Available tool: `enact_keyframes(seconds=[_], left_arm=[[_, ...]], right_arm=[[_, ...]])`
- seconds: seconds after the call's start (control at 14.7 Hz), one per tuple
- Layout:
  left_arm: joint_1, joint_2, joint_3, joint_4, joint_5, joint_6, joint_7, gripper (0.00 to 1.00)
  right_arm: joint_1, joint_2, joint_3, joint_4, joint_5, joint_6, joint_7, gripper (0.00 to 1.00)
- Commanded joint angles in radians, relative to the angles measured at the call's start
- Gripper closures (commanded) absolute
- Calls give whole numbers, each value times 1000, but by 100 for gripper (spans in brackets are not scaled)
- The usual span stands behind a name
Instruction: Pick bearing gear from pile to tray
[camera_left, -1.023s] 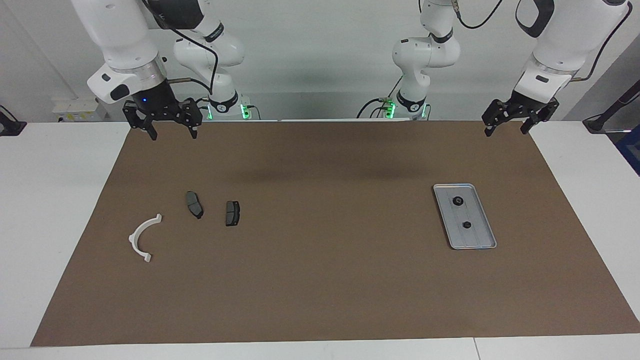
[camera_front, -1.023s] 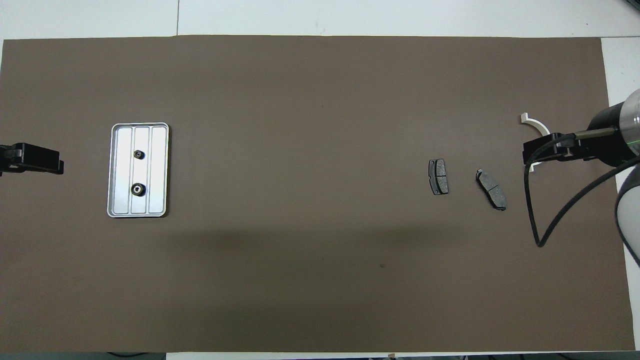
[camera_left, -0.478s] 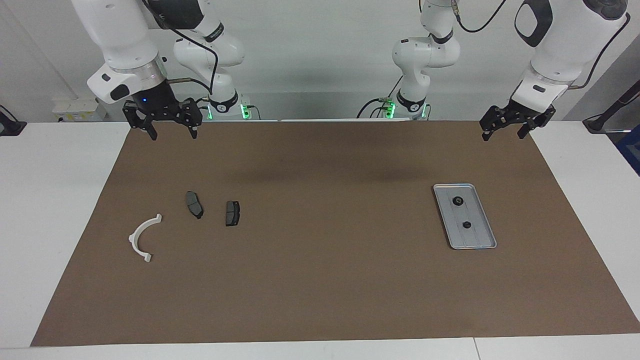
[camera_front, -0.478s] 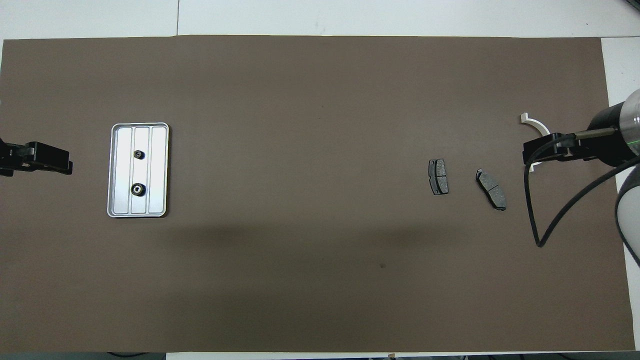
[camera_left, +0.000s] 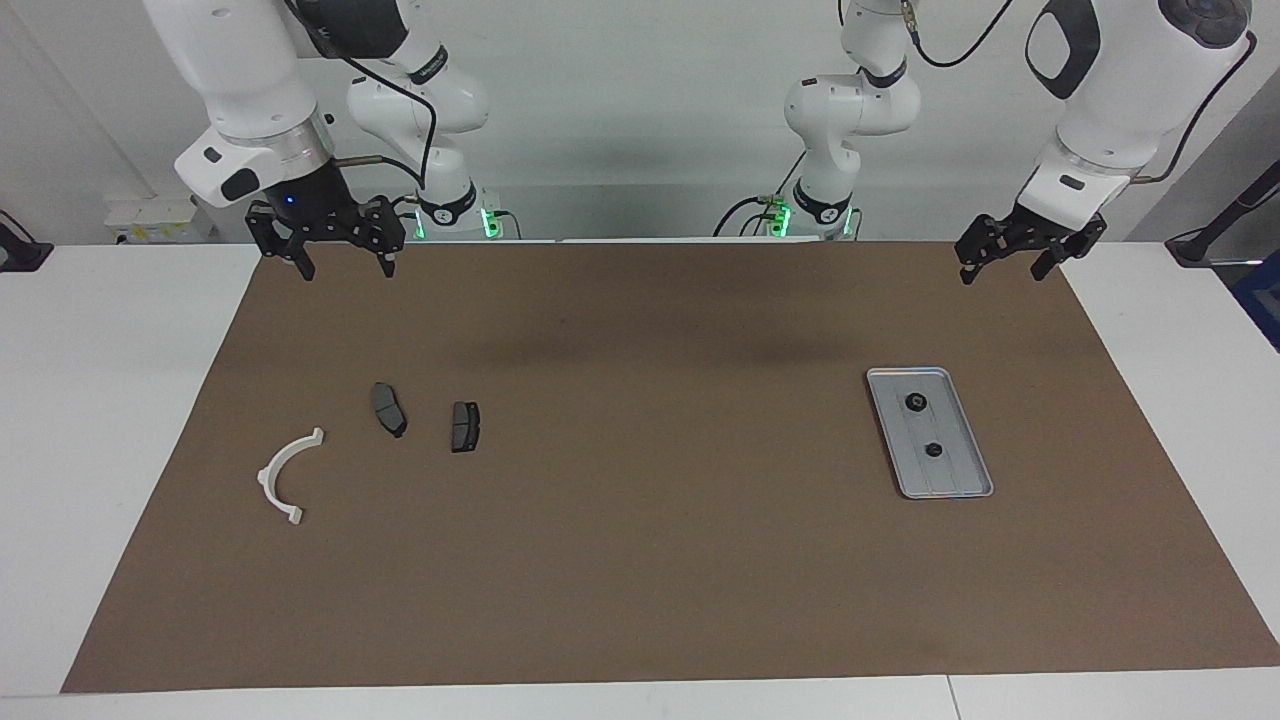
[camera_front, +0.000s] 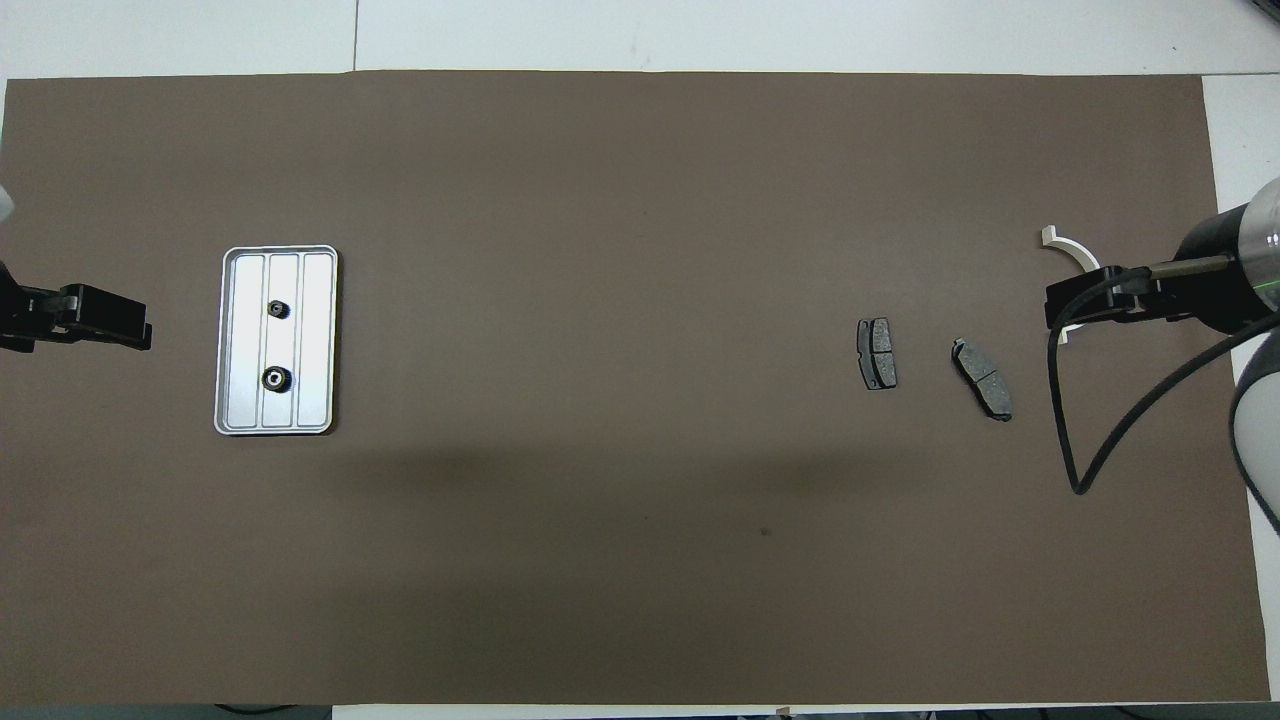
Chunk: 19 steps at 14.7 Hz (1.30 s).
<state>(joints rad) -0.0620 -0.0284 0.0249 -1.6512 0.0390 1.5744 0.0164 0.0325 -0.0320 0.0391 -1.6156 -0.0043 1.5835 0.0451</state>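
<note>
Only the left claw (camera_left: 1003, 262) has shifted, drifting slightly toward the table's middle, wide and empty above the mat's edge. Two bearing gears (camera_left: 915, 402) already sit in the tray (camera_left: 975, 488), likely finished. Idle right claw (camera_left: 345, 262) hangs wide, waiting over its end.

We are looking at a plain brown mat (camera_left: 640, 560) covering a white table (camera_left: 110, 380), and on it a silver-grey tray (camera_left: 958, 482) whose floor is showing lengthwise ribs, with two small black round pieces (camera_left: 915, 402) (camera_left: 933, 450) sitting in it. Toward the right arm's end we are seeing a white half-ring bracket (camera_left: 280, 478) and two dark grey brake pads (camera_left: 388, 409) (camera_left: 465, 426), each pad showing a groove across its middle. The arms are showing white shells, black grippers and black cables, with green lights glowing at their bases
</note>
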Motion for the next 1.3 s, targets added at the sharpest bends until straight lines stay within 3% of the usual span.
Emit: enact_keyframes(seconds=[0.0, 1.23], left_arm=[[1, 8, 0, 16, -13, -14, 16, 0], [-4, 2, -3, 8, -64, -10, 16, 0]], right_arm=[[-11, -17, 4, -21, 29, 23, -22, 0], [-11, -17, 4, -20, 29, 23, -22, 0]])
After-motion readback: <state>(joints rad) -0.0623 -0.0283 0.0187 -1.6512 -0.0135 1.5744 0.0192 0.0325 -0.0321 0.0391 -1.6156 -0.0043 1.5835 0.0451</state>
